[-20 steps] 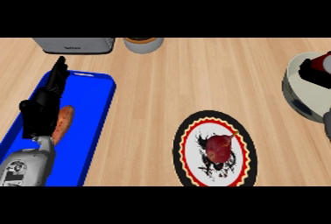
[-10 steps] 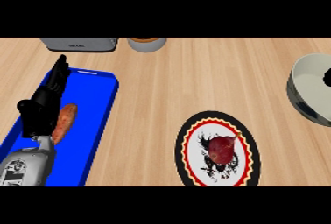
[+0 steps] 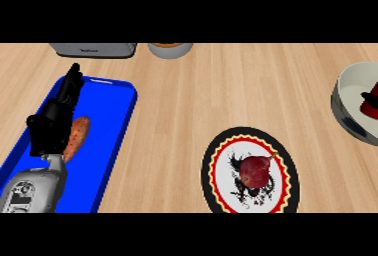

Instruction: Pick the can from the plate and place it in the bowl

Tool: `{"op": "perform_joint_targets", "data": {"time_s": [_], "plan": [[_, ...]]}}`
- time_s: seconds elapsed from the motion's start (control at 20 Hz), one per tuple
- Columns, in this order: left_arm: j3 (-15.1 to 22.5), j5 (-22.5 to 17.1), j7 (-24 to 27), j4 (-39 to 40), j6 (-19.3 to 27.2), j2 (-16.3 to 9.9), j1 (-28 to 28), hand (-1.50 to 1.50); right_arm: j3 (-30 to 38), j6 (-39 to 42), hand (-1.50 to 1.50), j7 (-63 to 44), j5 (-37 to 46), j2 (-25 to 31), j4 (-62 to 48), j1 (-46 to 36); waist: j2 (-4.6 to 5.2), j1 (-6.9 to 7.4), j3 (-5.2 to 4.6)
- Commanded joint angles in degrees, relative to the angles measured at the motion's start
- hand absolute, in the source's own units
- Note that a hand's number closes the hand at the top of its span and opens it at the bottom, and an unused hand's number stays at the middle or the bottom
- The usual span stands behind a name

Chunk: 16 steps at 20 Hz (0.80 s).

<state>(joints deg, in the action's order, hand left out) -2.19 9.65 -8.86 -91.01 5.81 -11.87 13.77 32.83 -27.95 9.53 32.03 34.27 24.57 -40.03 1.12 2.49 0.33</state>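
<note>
The red can [image 3: 368, 107] lies inside the grey-white bowl [image 3: 347, 85] at the right edge, cut off by the frame. A black bit of my right hand [image 3: 371, 91] shows just above the can, touching or overlapping it. The round plate [image 3: 251, 172], black-rimmed with a red and yellow ring and a dark red onion-like item at its middle, sits at centre low with no can on it. My left hand [image 3: 50, 125] rests open over the blue tray [image 3: 114, 130] at the left, fingers straight and pointing away.
An orange sausage-shaped item [image 3: 76, 139] lies on the blue tray beside my left hand. At the far edge stand a grey appliance [image 3: 92, 48] and a pale cup [image 3: 170, 49]. Bare wooden counter [image 3: 221, 90] spans the middle.
A second ago my right hand covered the can over the bowl; now only a black bit of it shows and the can sits in the bowl. The left hand has not moved.
</note>
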Motion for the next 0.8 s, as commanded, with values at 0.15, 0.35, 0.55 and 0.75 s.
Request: {"op": "perform_joint_targets", "data": {"time_s": [0.15,0.35,0.55,0.75], "plan": [[-2.25,-0.77,-1.59,1.84,-0.91,-1.65,3.31,0.0,6.43,0.77,-1.5,11.78,-7.06,2.02,-5.02,-2.96,-0.01,-0.25,-0.06],[-0.66,-0.16,-2.72,-1.01,-0.37,-0.03,1.1,0.0,10.58,5.52,-1.5,17.36,-12.34,4.4,-6.29,0.87,-0.57,-1.14,-0.12],[-0.99,0.88,-0.23,1.49,0.39,0.51,-0.06,0.0,11.91,11.82,-1.5,18.89,-16.28,5.57,-4.67,4.29,-0.98,-2.35,-0.27],[-2.27,-0.09,-1.79,-4.14,-1.02,-1.21,-4.58,0.0,13.94,18.7,-1.5,20.47,-21.02,6.95,-1.02,9.58,-1.38,-2.69,-0.35]]}}
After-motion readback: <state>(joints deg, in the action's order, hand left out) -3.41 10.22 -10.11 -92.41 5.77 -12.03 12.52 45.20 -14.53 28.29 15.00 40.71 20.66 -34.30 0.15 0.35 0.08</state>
